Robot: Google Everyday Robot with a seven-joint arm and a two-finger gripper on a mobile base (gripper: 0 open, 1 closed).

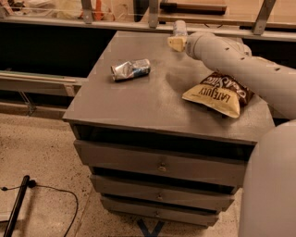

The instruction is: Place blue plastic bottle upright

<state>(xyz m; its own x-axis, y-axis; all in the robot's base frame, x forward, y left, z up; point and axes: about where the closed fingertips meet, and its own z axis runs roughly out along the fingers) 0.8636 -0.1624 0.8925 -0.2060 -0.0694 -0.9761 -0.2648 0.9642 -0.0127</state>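
Observation:
The blue plastic bottle [179, 28] is small and pale, and it lies at the far edge of the grey cabinet top [138, 99], just right of the middle. It is on its side. Its near part is hidden behind my gripper. My gripper [177, 43] is cream-coloured and sits at the end of the pale arm [231, 60], which reaches in from the right. The gripper is at the cap end of the bottle, touching it or very close to it.
A crushed silver-blue can [131, 69] lies on its side at the left of the cabinet top. A yellow and brown chip bag [217, 95] lies at the right, under the arm. A rail with posts [152, 14] runs behind the cabinet. A black cable [51, 192] lies on the floor.

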